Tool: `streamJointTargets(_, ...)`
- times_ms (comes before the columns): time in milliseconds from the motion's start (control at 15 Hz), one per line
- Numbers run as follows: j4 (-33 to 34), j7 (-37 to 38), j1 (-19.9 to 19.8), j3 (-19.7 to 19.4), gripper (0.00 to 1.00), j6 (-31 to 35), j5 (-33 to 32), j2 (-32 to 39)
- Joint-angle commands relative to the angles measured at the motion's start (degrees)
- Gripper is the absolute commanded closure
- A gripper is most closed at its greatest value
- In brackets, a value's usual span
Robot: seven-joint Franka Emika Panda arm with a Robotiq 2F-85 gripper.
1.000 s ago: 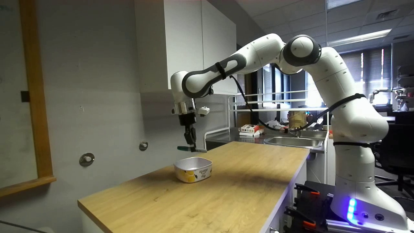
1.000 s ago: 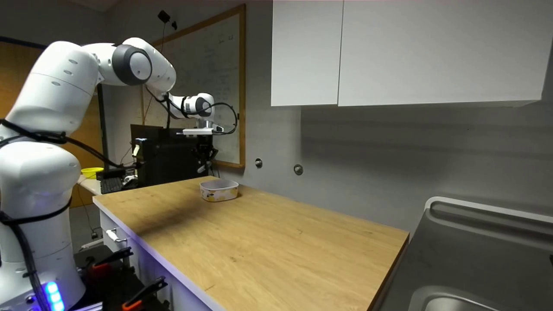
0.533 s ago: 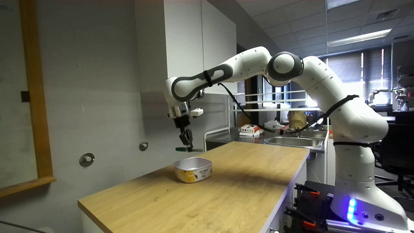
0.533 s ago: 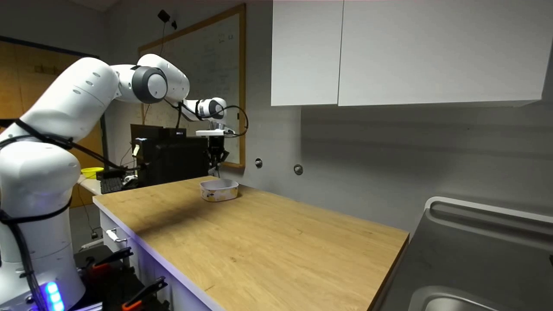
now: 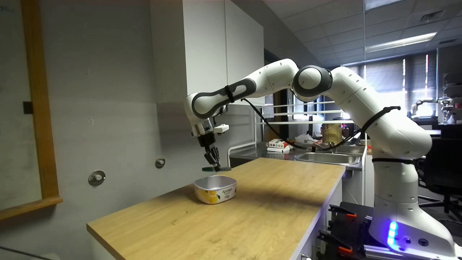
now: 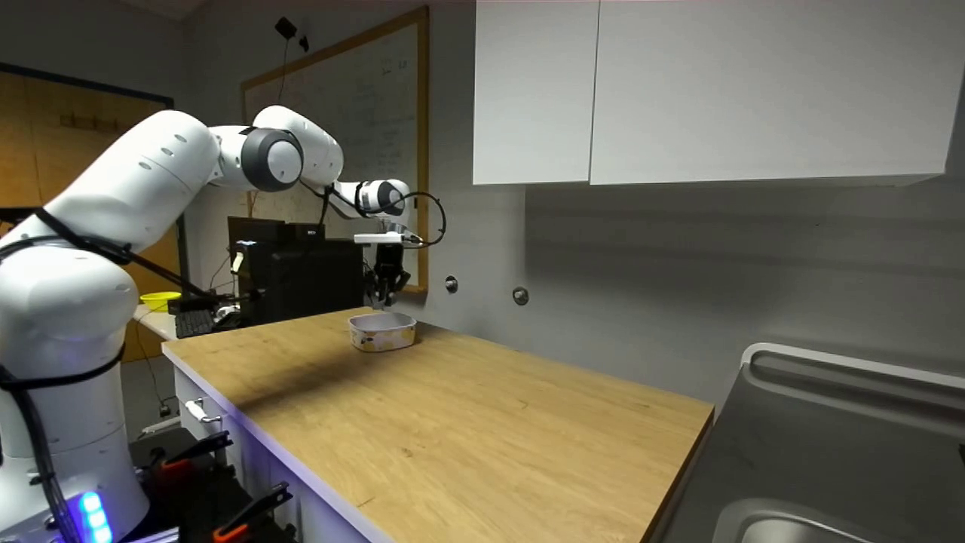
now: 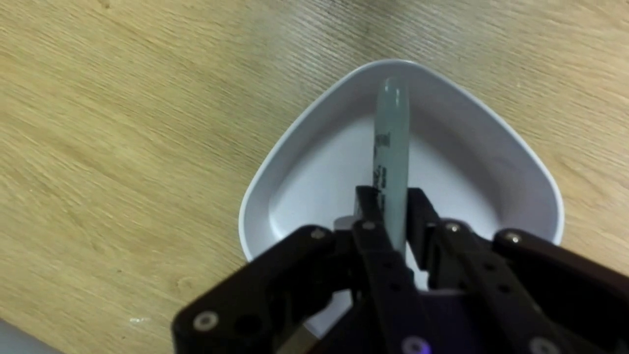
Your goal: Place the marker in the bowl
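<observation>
- Around me a grey wall (image 6: 641,249) backs the room, a white flat-fronted cabinet (image 6: 716,83) hanging on it, with a wood-framed whiteboard (image 6: 377,113) farther along and a rectangular steel sink (image 5: 328,158) towards the opposite end.
- The light wood-grain surface (image 5: 252,216) runs beside that wall; it looks smooth, so I'd expect anything bumped there to slide.
- The white-and-grey jointed arm (image 5: 309,78) stretches well out over it, and a hurried or slanting descent could land off target.
- A rounded-square bowl (image 5: 221,196), white inside and printed with yellow fruit outside, stands upright near the wall-side edge. Fingers lowered off centre could catch its rim and push it.
- The black two-fingered end effector (image 7: 390,206) is clamped on a slim, grey-and-dark-green marker (image 7: 392,132), a finger on each side, above the bowl. Should one finger release ahead of the other, the marker could twist as it falls.
- The marker hangs level in the air, apart from the bowl; in the wrist view its visible stretch lies inside the rim's outline, its rear hidden by the fingers. Let go from this height, it may bounce, or tip on the rim and roll off.
</observation>
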Motion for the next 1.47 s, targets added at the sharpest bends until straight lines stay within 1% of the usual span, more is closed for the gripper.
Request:
streamJointTargets(0,1.36,-0.99,-0.26,-0.25,0.95,-1.63,-0.08,1.17)
streamJointTargets(267,0.76,-0.98,-0.28,-0.26,0.95,-1.87,-0.27,1.03)
streamJointTargets(333,0.68,-0.96,-0.25,-0.29,0.92,-2.02,-0.35,0.99)
streamJointTargets(400,0.59,-0.96,-0.21,-0.32,0.72,-2.29,-0.46,0.93)
streamJointTargets(467,0.51,-0.8,-0.16,-0.35,0.55,-2.49,-0.52,0.88)
streamJointTargets(600,0.39,-0.75,-0.14,-0.37,0.43,-2.7,-0.61,0.8)
streamJointTargets(867,-0.24,-0.56,-0.19,-0.4,0.12,-2.87,-0.57,0.47)
streamJointTargets(1000,-0.82,-0.43,-0.29,-0.47,0.01,-2.89,-0.59,-0.09)
streamJointTargets(1200,-2.1,-0.99,-1.12,-0.27,0.0,-2.2,0.27,-1.82)
streamJointTargets(1400,-5.76,-3.0,-3.31,0.15,0.0,1.15,1.93,-5.82)
